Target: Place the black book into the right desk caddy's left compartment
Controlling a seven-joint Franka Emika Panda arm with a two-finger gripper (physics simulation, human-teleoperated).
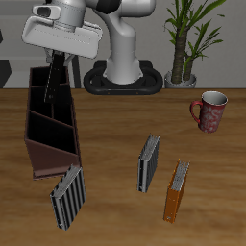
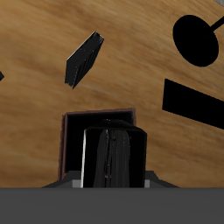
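Exterior view: two striped books (image 1: 67,196), one mug (image 1: 209,110).

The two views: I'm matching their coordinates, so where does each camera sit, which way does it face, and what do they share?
Exterior view: in front of and above the table, facing the robot's base at the back; shows the arm, the gripper holding the black book over the right desk caddy, plus a mug.
Wrist view: on the gripper, looking down; the black book fills the foreground over the table, the fingertips showing on either side of it.
Shared: the black book, the caddy's end, a striped book.
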